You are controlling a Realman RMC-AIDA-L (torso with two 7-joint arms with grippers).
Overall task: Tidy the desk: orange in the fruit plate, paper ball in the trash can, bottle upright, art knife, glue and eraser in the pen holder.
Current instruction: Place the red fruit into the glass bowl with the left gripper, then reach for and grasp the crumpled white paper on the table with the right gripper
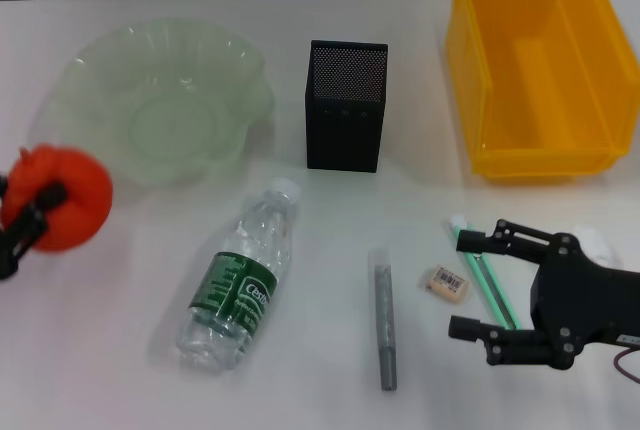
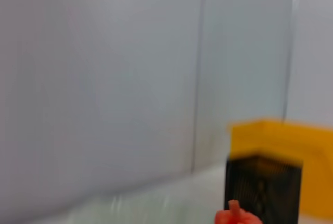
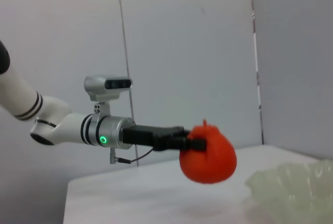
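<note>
The orange (image 1: pixel 62 200) is sitting clamped in the left gripper (image 1: pixel 40 212), whose black fingers are closing around it at the far left of the desk. The right wrist view is showing the fruit lifted clear above the white desk (image 1: pixel 300 350), just beside the pale-green fruit plate (image 1: pixel 165 100) and not yet over it.

Past the plate, the black mesh pen holder (image 1: pixel 345 105) is standing upright near the middle back, and the yellow trash can (image 1: pixel 540 60) is sitting at the back right. The bottle (image 1: pixel 240 280) is lying on its side in front of the plate, its white cap pointing toward the pen holder. A grey art knife (image 1: pixel 384 320) is lying to the bottle's right, with the small beige eraser (image 1: pixel 444 283) just beyond it.

The right gripper (image 1: pixel 478 285) is hovering at the front right with its fingers spread wide and holding nothing, above a green-and-white glue stick (image 1: pixel 477 268). The paper ball (image 1: pixel 602 247) is peeking out behind that gripper.
</note>
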